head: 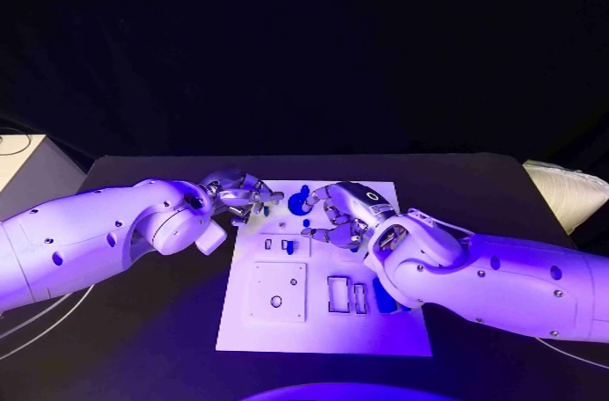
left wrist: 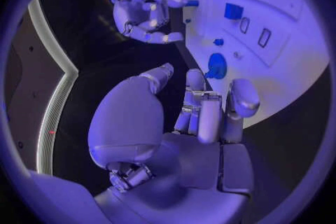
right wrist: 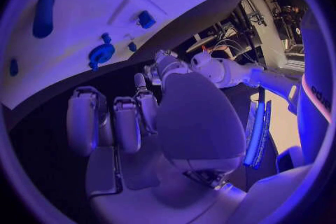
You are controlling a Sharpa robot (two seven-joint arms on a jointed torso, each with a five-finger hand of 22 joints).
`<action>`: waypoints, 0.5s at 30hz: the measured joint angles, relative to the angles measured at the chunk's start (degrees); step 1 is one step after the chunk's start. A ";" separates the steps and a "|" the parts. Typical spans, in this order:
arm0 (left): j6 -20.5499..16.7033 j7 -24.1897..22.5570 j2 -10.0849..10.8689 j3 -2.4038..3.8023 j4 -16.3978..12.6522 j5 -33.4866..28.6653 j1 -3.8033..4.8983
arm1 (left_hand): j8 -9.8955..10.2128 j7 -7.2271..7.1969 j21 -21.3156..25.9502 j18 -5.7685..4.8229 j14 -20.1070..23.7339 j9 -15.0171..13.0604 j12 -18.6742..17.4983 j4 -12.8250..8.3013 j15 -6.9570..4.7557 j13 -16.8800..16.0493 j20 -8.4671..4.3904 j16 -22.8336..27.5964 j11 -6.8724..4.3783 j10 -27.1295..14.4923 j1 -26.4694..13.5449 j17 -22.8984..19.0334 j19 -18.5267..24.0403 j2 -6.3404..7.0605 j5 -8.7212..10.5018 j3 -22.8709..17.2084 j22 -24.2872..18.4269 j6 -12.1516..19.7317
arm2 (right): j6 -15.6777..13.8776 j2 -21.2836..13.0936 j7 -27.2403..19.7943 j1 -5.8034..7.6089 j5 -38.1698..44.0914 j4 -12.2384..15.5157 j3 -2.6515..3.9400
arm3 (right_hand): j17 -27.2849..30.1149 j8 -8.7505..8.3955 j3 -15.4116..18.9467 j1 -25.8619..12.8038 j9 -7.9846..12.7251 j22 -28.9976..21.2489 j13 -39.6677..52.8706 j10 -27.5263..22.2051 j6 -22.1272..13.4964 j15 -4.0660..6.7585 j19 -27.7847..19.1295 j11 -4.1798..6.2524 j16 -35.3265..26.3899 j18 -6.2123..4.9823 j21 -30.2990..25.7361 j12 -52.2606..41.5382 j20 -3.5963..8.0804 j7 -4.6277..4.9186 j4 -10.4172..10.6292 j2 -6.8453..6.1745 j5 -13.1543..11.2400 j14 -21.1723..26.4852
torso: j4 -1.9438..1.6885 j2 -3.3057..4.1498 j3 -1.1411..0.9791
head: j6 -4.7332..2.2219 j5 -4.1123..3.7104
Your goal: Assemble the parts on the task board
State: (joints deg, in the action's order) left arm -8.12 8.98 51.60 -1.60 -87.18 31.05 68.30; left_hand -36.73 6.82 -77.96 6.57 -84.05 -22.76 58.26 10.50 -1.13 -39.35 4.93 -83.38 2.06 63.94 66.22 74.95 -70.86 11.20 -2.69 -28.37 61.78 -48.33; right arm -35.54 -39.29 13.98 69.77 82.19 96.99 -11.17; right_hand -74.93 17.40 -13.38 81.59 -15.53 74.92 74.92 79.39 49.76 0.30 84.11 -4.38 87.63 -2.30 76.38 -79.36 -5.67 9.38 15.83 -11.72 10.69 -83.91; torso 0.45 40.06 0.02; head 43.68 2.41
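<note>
White task board, no legible writing

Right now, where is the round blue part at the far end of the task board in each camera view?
Head view: the round blue part sits at the task board's far end, between the left hand and right hand.
Left wrist view: the part lies on the board, just past the left hand's fingertips.
Right wrist view: it lies on the board, past the right hand's fingertips.
Shared landmark: the small square blue part.
</note>
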 measured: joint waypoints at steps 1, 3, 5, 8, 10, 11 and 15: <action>0.90 1.50 -0.03 0.00 -0.01 1.24 0.01 | -0.42 -0.21 -0.09 0.00 0.00 -0.43 0.00 0.38 0.00 -0.15 0.00 0.00 0.00 0.00 -0.11 0.00 0.00 -0.11 0.00 0.04 0.00 0.21 | 0.00 -0.99 -1.88 0.50 -1.81 0.23 0.00 | 0.00 0.24 -0.51 0.51 0.00 0.00 0.00 -0.11 0.00 0.00 0.00 0.11 0.00 0.00 -0.24 0.00 0.00 0.00 -0.18 -0.20 1.57 0.00 | 0.02 -0.13 -0.04 | -0.01 0.07; 2.89 4.82 -0.21 0.02 -0.01 3.93 0.04 | -1.09 -0.42 -0.09 0.00 0.00 -1.29 0.00 1.32 0.00 -0.09 -0.21 0.00 0.00 0.00 -0.82 0.00 -0.21 0.00 0.00 0.24 0.04 0.42 | 0.08 -3.30 -5.95 1.62 -6.16 0.60 0.00 | 0.00 0.57 -0.95 0.55 0.00 0.00 0.00 -0.32 0.00 0.00 0.00 0.10 -0.01 0.00 -0.47 0.13 0.00 0.00 -0.19 -0.28 3.70 0.00 | 0.06 -0.41 -0.12 | 0.01 0.21; 3.96 6.57 -0.39 0.02 -0.01 5.33 0.05 | -1.22 -0.49 -0.09 0.01 0.00 -1.64 0.00 1.81 0.00 0.13 -0.21 0.00 0.00 0.00 -1.18 0.00 -0.21 0.20 0.00 0.59 0.04 0.80 | 0.16 -4.50 -8.00 2.24 -8.75 0.69 0.01 | 0.00 0.90 -1.10 0.53 0.00 0.00 0.00 -0.41 0.00 0.00 0.00 0.01 -0.25 0.01 -0.72 0.28 0.00 0.00 -0.04 -0.29 5.29 0.00 | 0.06 -0.60 -0.18 | 0.06 0.30; 6.43 10.47 -1.06 0.03 0.05 8.66 0.08 | -1.46 -0.32 -0.09 0.00 0.00 -2.39 0.00 3.28 0.00 0.40 -0.21 0.00 0.00 0.00 -2.05 0.00 -0.20 0.31 0.00 1.27 0.01 1.34 | 0.42 -6.95 -12.35 3.92 -15.56 0.38 0.07 | 0.01 1.00 -1.19 0.24 0.00 0.00 0.00 -0.42 0.00 0.00 0.00 0.01 -0.31 0.01 -0.72 0.29 0.00 0.00 0.05 -0.59 6.98 0.00 | 0.03 -0.94 -0.29 | 0.15 0.36; 7.81 12.57 -1.70 0.03 0.17 10.82 0.10 | -1.46 -0.29 -0.09 0.00 0.00 -2.75 0.00 3.93 0.00 0.49 -0.21 0.00 0.00 0.00 -2.25 -0.01 -0.20 0.19 0.00 1.91 -0.10 1.76 | 0.63 -8.22 -14.53 5.13 -20.04 -0.35 0.10 | 0.01 1.00 -1.18 0.24 0.00 0.00 0.00 -0.42 0.00 0.00 0.00 0.01 -0.31 0.01 -0.72 0.29 0.00 0.00 0.05 -0.59 7.07 0.00 | 0.01 -1.13 -0.31 | 0.20 0.43; 8.32 13.30 -1.98 0.03 0.21 11.71 0.11 | -1.46 -0.29 -0.09 0.00 0.00 -2.87 0.00 4.21 0.00 0.49 -0.21 0.00 0.00 0.00 -2.64 -0.01 -0.20 0.30 0.00 2.19 -0.16 1.76 | 0.69 -8.71 -15.28 5.60 -21.84 -0.79 0.15 | 0.01 1.00 -1.19 0.24 0.00 0.00 0.00 -0.42 0.00 0.00 0.00 0.01 -0.31 0.01 -0.72 0.29 0.00 0.00 0.05 -0.59 7.07 0.00 | -0.01 -1.24 -0.35 | 0.23 0.45; 10.08 15.73 -3.00 0.01 0.36 15.37 0.28 | -1.73 -0.49 -0.09 0.01 0.00 -3.28 0.01 5.17 0.00 0.14 -0.21 0.00 0.00 0.00 -2.68 -0.01 -0.20 0.34 0.00 2.84 -0.18 1.96 | 0.88 -9.98 -17.43 7.13 -28.29 -2.55 0.21 | 0.01 1.00 -1.18 0.23 0.00 -0.01 0.00 -0.63 0.00 0.00 0.00 0.22 -0.31 0.02 -0.95 0.53 0.00 0.00 0.05 -0.58 7.41 0.00 | -0.04 -1.49 -0.49 | 0.43 0.46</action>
State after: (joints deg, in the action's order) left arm 1.95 24.71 48.60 -1.59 -86.82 46.41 68.58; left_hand -38.46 6.33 -78.04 6.58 -84.05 -26.03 58.26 15.67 -1.13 -39.20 4.72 -83.38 2.06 63.93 63.53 74.94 -71.06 11.55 -2.69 -25.53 61.60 -46.37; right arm -34.67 -49.27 -3.45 76.90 53.89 94.44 -10.96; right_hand -74.92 18.39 -14.56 81.82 -15.53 74.91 74.91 78.76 49.76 0.30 84.11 -4.17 87.32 -2.28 75.43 -78.84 -5.67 9.38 15.88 -12.31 18.10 -83.91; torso 0.41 38.56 -0.47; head 44.11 2.87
